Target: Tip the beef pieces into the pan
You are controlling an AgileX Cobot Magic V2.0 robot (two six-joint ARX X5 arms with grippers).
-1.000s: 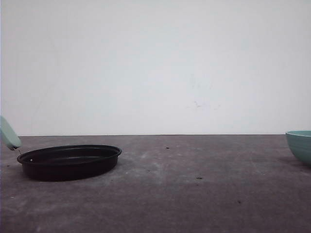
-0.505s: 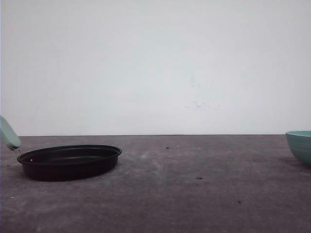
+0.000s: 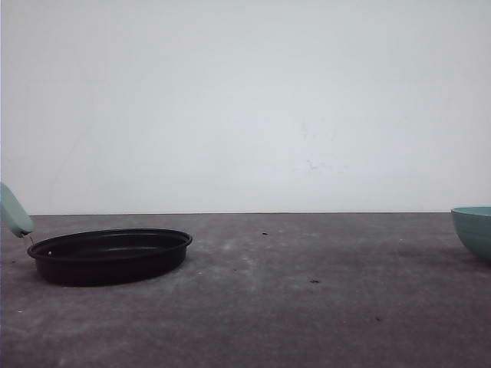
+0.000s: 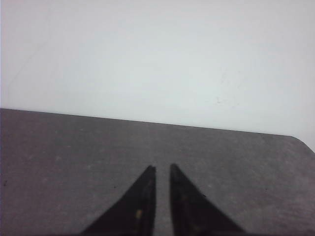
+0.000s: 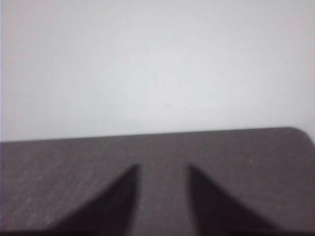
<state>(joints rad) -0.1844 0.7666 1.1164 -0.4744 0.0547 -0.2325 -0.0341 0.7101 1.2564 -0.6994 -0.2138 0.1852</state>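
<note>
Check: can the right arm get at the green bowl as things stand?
Probably yes. The bowl sits on the table at the right edge of the front view, with bare surface around it. The right end effector is open and holds nothing.

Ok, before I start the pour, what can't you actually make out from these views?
- Beef pieces: not identifiable; the teal bowl is cut off by the front view's right edge and seen side-on, so its wall hides the contents.
- Pan: the near wall hides part of its floor; its handle is cut by the left edge.
- Right gripper: blurred.
- Left gripper: fingers nearly together, nothing between them.
</note>
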